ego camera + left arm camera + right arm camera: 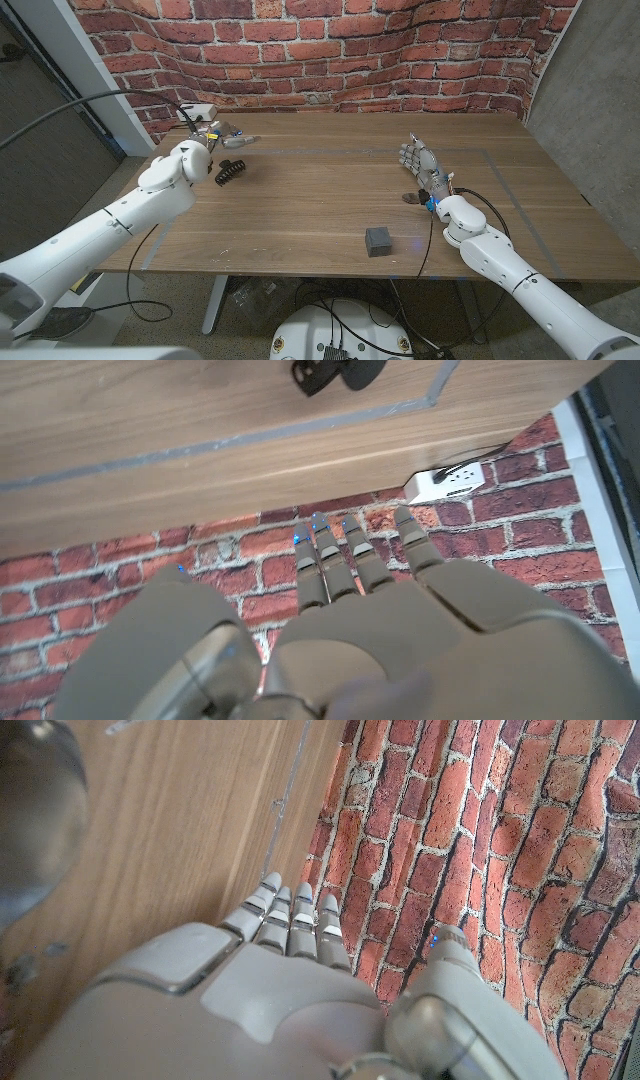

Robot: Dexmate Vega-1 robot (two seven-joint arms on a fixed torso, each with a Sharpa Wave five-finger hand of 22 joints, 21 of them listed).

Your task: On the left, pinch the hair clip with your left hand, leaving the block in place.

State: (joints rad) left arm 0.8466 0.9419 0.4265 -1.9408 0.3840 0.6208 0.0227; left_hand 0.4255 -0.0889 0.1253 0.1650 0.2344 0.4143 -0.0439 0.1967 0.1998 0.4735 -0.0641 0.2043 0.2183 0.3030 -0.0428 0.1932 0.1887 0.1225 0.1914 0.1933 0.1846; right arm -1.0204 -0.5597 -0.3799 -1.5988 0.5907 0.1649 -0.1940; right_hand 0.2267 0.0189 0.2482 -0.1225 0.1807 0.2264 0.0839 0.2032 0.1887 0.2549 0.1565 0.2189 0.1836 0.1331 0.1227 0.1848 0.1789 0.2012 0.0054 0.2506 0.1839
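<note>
1. Nearest the head camera, the small dark block (378, 241) is sitting on the front of the wooden table (320, 205), on the right half, just inboard of the right forearm.
2. Further back, the right hand (421, 163) is hovering upright above the table near its right side, fingers straight and apart, grasping nothing.
3. On the left, the black hair clip (231, 171) is lying on the table just beside the left hand (205, 140) — nearby, but I cannot tell whether anything is touching it.
4. That left hand is hovering over the back-left of the table; in the left wrist view its fingers (325, 565) are reaching out straight and loosely together, with nothing between them, so it is released and empty.
5. In that same view the clip (335, 372) is showing at the picture's edge, well off the line of the fingertips.
6. Judging from this, the pinch is not yet made, and the risks are these:
   - the fingers are aiming past the clip, so closing now would be catching air;
   - a low approach could be nudging the light clip across the smooth wood — out of reach;
   - the curved teeth could be slipping from a shallow pinch.
7. Disturbing the block looks unlikely, since it is lying well apart from the left hand.
</note>
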